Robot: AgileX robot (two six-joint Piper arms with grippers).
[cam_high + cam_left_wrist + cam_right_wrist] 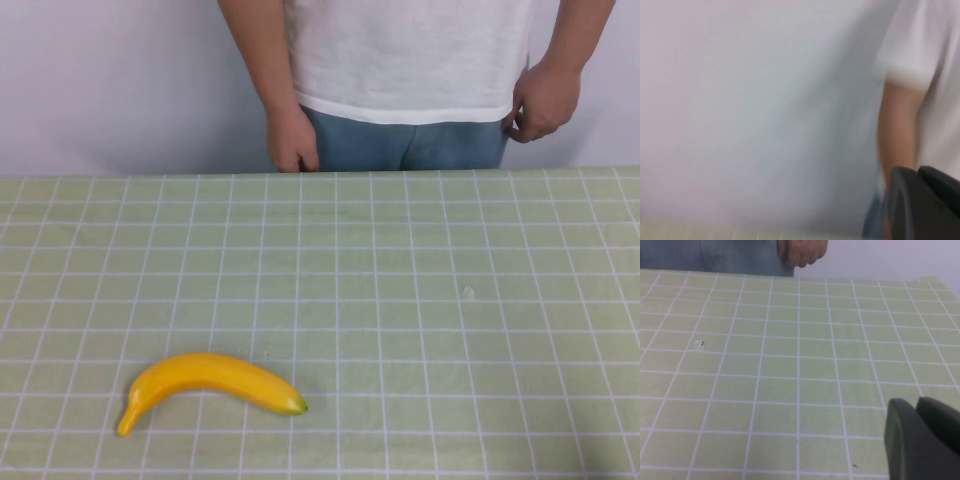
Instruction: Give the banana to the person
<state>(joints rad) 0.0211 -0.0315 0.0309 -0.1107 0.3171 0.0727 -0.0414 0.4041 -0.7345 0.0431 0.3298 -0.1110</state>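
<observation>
Green checked cloth (420, 260) covers the table in front of you, with a pale wall behind it. You have the banana (210, 378) lying flat near your edge, on your left side, touching nothing else. Across the table the person (410, 60) stands with both hands hanging at the hips. Your left gripper (925, 205) and right gripper (922, 437) each show only a dark corner; both are shut and empty.

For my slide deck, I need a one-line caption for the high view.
Banana lies untouched on the checked table, person waiting opposite; neither robot hand visible.
</observation>
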